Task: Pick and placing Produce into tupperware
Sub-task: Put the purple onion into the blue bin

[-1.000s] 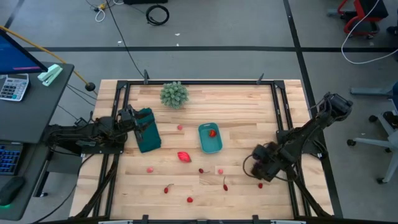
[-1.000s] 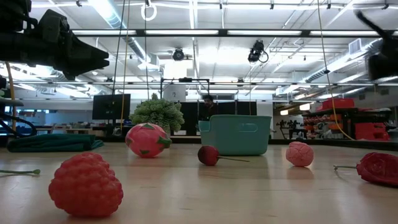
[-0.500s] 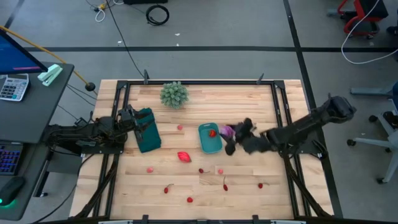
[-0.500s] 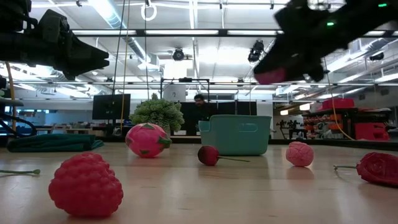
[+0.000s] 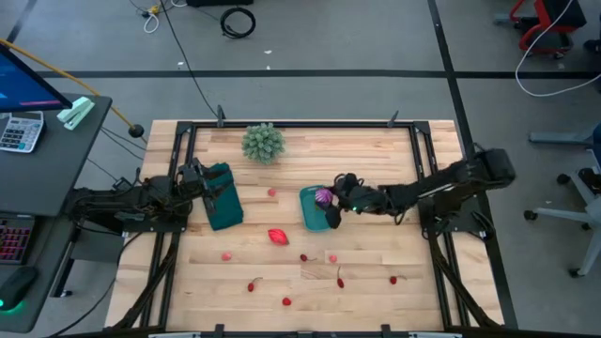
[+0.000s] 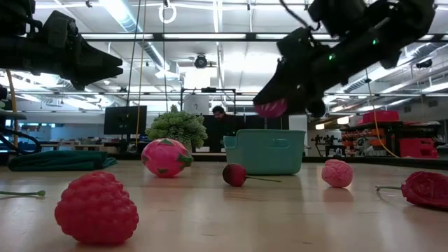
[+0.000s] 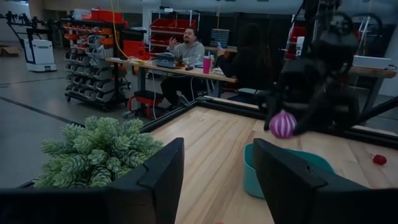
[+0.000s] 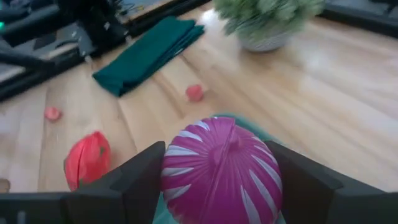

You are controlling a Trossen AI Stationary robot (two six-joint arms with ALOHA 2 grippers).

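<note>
We're seeing the right gripper pinching the purple ball between its fingers, hanging above the teal tub at mid-table. Left gripper is sitting spread over the green cloth, table's left side.

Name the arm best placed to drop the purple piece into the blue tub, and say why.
Right. Its tool is shut on the purple onion directly above the tub; the left tool waits by the table's left edge.
</note>
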